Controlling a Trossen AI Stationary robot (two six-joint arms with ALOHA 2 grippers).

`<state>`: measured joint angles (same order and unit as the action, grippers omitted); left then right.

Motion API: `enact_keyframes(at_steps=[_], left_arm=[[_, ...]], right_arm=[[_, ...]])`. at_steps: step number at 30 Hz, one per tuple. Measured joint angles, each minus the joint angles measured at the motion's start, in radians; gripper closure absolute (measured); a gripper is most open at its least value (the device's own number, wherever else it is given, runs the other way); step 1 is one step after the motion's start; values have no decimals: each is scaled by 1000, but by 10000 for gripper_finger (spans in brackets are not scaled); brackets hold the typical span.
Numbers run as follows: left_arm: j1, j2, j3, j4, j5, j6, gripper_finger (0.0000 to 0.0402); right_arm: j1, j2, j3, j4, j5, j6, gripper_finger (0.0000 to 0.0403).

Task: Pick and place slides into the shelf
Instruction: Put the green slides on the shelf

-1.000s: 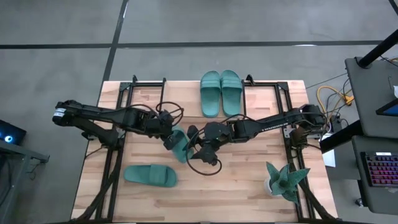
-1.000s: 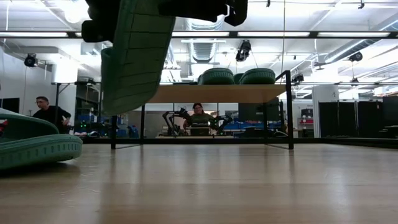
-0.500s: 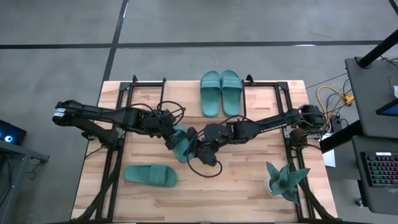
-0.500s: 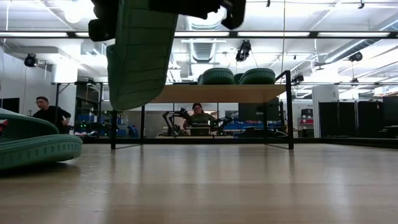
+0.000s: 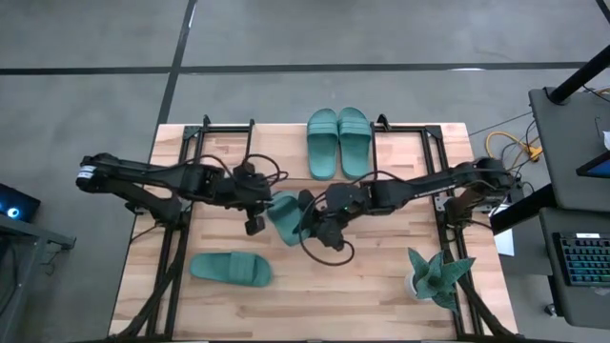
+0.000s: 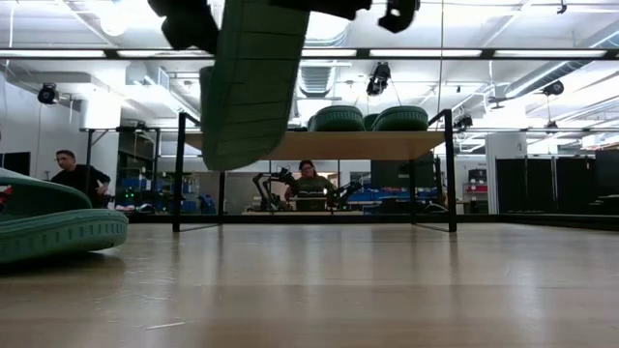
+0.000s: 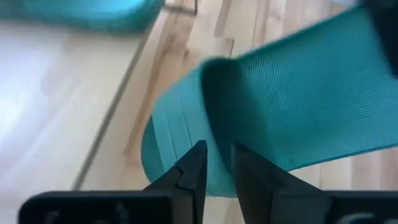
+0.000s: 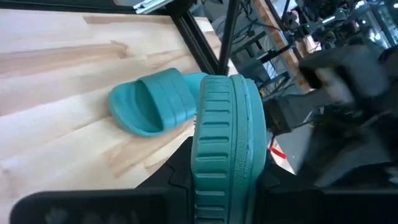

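Right gripper (image 5: 315, 221): over the middle of the desk (image 5: 381, 276), jaws closed on a teal sandal (image 5: 286, 217) gripped by its sole edge; the ribbed sole shows between its fingers (image 8: 180, 177) in the right wrist view. The sandal hangs clear of the desk, tilted, sole facing the low camera.

Left gripper (image 5: 254, 225): just beside the held sandal, jaws nearly shut with only a thin gap, empty; the sandal's strap lies just ahead of its fingertips (image 7: 193, 165).

Second sandal (image 5: 231, 269): flat on the desk near the front left corner.

Two more sandals (image 5: 338, 140): side by side on top of the shelf (image 6: 368, 145) at the desk's far edge, toes pointing away.

Spiky teal plant (image 5: 437, 276): front right of the desk.

Writing: none readable.
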<state>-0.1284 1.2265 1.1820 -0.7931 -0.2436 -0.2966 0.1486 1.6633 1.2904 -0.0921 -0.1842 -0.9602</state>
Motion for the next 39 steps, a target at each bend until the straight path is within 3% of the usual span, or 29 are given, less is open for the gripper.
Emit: enact_keyframes(at_steps=[9, 19, 24, 31, 39], left_arm=[[0, -102, -5, 47, -1, 133, 283], [-70, -215, -34, 190, -106, 424, 272], [-117, -253, -99, 385, -106, 617, 272], [-126, -293, -287, 661, -135, 828, 272], [-126, -362, -518, 1061, -150, 1027, 271]], right_arm=[[-1, -114, -134, 110, -55, 47, 340], [-7, -336, -470, 634, -85, 135, 340], [-12, -432, -574, 781, -87, 232, 340], [-11, -547, -638, 892, -77, 350, 340], [-11, -640, -660, 911, -77, 387, 340]])
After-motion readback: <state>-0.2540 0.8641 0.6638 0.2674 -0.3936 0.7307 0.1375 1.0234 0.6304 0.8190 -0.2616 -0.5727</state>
